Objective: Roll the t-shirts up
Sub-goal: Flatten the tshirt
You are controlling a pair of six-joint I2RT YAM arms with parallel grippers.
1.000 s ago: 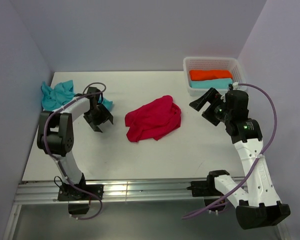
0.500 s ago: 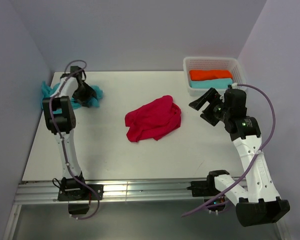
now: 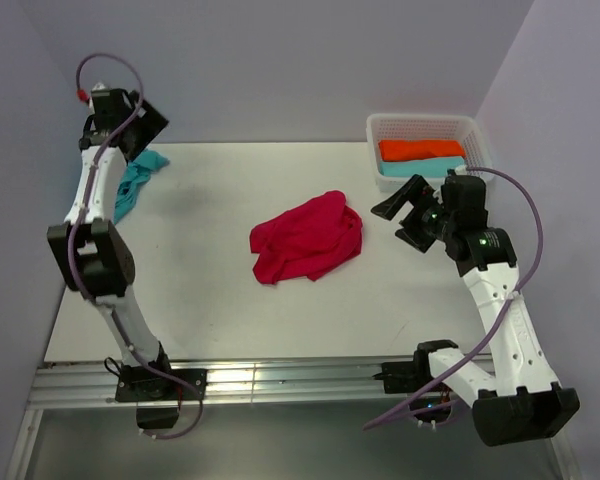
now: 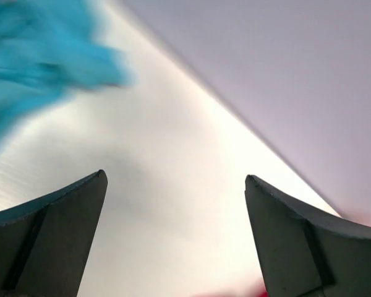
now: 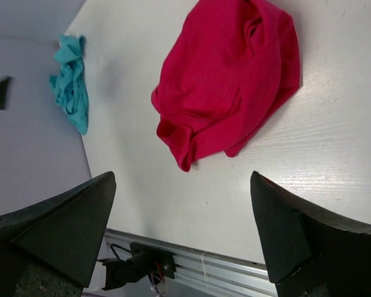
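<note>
A crumpled crimson t-shirt (image 3: 307, 238) lies in the middle of the table and also shows in the right wrist view (image 5: 229, 93). A turquoise t-shirt (image 3: 135, 182) lies bunched at the far left edge; it is blurred in the left wrist view (image 4: 37, 68). My left gripper (image 3: 143, 123) is raised high over the back left corner, above that shirt, open and empty (image 4: 173, 179). My right gripper (image 3: 402, 215) hovers to the right of the crimson shirt, open and empty (image 5: 182, 179). An orange tee (image 3: 420, 149) and a turquoise tee (image 3: 427, 164) lie rolled in the basket.
The white perforated basket (image 3: 376, 132) stands at the back right corner, just behind my right gripper. Walls close the table at the back and both sides. A metal rail (image 3: 280, 380) runs along the near edge.
My left arm has swung from beside the crimson shirt, back past the turquoise shirt, and up high over the back left corner. The turquoise shirt is now a narrower heap. My right gripper has edged left.
</note>
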